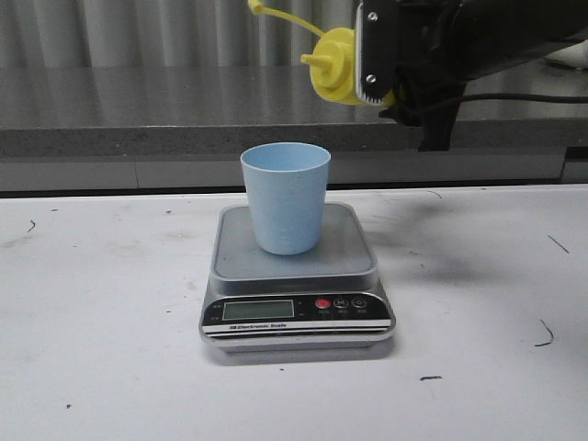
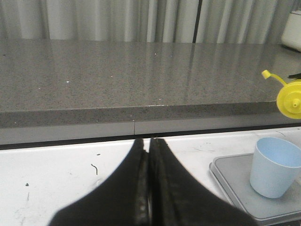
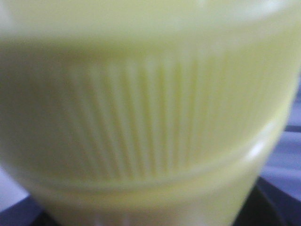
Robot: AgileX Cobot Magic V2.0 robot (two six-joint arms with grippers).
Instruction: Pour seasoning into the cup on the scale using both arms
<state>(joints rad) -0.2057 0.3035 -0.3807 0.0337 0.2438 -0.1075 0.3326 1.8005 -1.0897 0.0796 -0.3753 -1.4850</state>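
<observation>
Seasoning (image 1: 335,64) in R hand (image 1: 381,55) (tipped), above cup (image 1: 286,197)

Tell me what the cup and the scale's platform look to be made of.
The cup: probably plastic, matte pale blue, going by its thin, even rim and soft, dull shading. The scale platform: a smooth silver-grey satin surface, either brushed metal or metallic-painted plastic; the pictures cannot settle which.
</observation>
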